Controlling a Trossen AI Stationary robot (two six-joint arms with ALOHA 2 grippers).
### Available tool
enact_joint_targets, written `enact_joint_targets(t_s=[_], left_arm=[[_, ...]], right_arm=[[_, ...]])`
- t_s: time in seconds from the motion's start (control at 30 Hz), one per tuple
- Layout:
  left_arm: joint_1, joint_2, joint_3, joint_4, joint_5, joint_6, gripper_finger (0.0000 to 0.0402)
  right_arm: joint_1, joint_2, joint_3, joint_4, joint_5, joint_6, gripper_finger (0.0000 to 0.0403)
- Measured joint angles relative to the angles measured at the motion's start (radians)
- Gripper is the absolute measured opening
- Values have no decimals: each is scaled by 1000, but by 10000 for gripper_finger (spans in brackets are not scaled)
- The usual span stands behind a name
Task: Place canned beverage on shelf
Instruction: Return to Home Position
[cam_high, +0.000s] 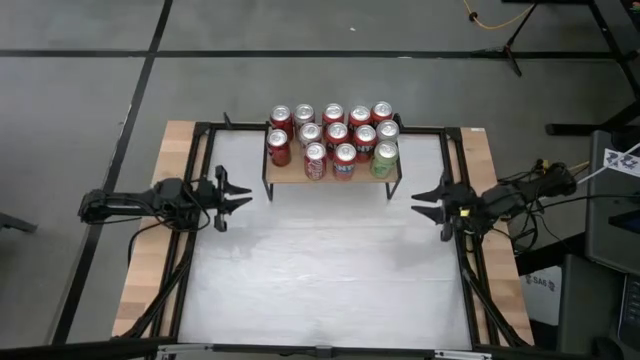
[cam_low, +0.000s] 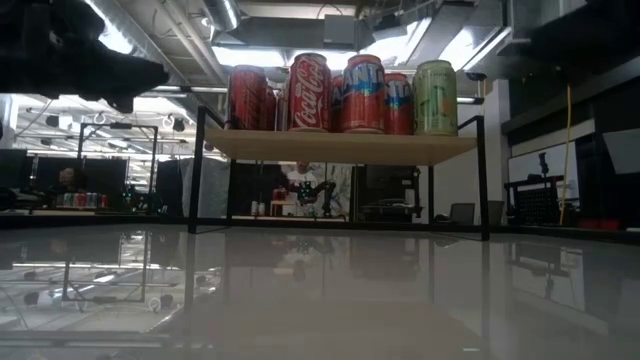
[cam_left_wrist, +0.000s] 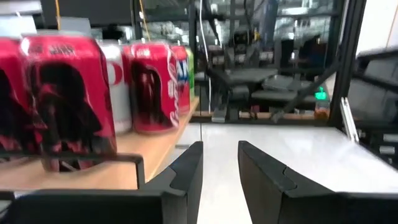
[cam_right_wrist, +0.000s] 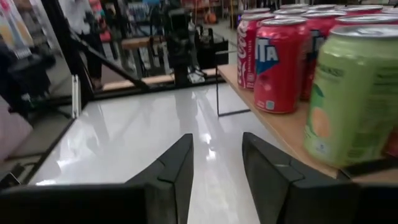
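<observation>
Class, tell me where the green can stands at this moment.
In the high view, the green can stands at the front right corner of the shelf, nearest the right gripper.

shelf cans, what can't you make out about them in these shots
Low view: back rows on the shelf hidden behind the front cans.
High view: labels too small to read.
Left wrist view: red black can blurred, its neighbour cut by the edge.
Right wrist view: green can cut by the edge.
</observation>
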Motion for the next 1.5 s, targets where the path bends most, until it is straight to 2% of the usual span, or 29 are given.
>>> enact_joint_targets(t_s=[0.2, 0.3, 0.67, 1.0, 1.3, 1.5], left_arm=[[0, 0, -16, 28, -13, 8, 94], [0, 0, -16, 24, -16, 18, 94], [0, 3, -15, -9, -22, -9, 94], [0, 3, -15, -17, -28, -9, 94], [0, 3, -15, -27, -31, -10, 94], [0, 3, -15, -27, -31, -10, 94]], right_arm=[[0, -239, -102, -10, 2, -5, 127], [0, -241, -125, -23, 39, -20, 127], [0, -243, -172, 35, 53, -36, 127], [0, -243, -369, 502, 17, -224, 127], [-4, -240, -368, 535, 27, -370, 127], [-113, -241, -368, 494, 10, -390, 127]])
